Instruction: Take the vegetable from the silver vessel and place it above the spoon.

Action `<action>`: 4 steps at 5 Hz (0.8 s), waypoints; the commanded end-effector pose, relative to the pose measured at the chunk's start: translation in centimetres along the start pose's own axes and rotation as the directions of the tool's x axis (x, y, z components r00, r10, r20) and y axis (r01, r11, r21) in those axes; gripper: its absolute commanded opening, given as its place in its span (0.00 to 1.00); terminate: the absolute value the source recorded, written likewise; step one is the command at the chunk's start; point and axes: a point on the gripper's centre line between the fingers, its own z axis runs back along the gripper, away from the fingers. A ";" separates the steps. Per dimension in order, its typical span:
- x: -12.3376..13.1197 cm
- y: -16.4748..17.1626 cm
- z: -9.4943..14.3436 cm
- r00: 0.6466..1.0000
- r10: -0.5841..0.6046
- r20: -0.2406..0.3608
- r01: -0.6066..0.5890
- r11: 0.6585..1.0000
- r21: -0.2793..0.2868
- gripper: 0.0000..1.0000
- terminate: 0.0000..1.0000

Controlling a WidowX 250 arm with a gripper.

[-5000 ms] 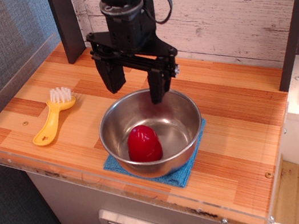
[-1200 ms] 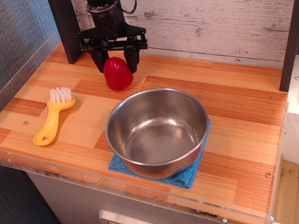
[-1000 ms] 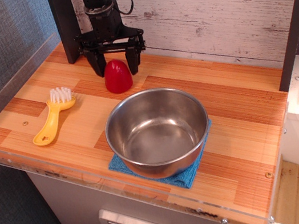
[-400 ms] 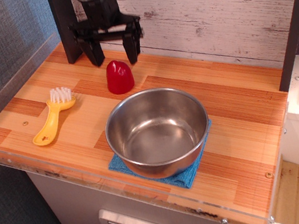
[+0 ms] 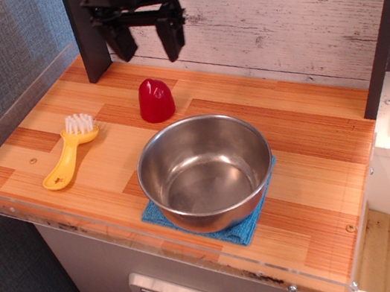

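Observation:
The red dome-shaped vegetable (image 5: pixel 155 100) stands upright on the wooden counter, behind the silver vessel (image 5: pixel 206 169) and to the right of the spoon's bristled head. The silver vessel is empty and rests on a blue cloth (image 5: pixel 238 229). The yellow spoon (image 5: pixel 70 150) lies at the left, with its white bristles pointing to the back. My black gripper (image 5: pixel 149 51) hangs open and empty, well above the vegetable, with one finger on either side of it.
A dark post (image 5: pixel 86 29) stands at the back left beside the gripper. A whitewashed plank wall (image 5: pixel 293 15) runs behind the counter. A clear plastic rim (image 5: pixel 13 102) borders the counter's left and front edges.
The gripper carried the vegetable out of the vessel, set it on the counter behind the vessel, opened, and has now risen clear above it.

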 end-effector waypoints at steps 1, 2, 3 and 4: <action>-1.6 -2.6 2.8 0.994 -0.104 -0.042 0.105 0.994 0.041 1.00 0.00; -2.6 -3.0 3.0 0.997 -0.033 -0.066 0.039 0.994 0.098 1.00 0.00; -3.7 -3.1 2.9 0.997 0.013 -0.082 -0.006 0.997 0.082 1.00 0.00; -3.7 -3.1 2.9 0.997 0.013 -0.082 -0.006 0.997 0.082 1.00 0.00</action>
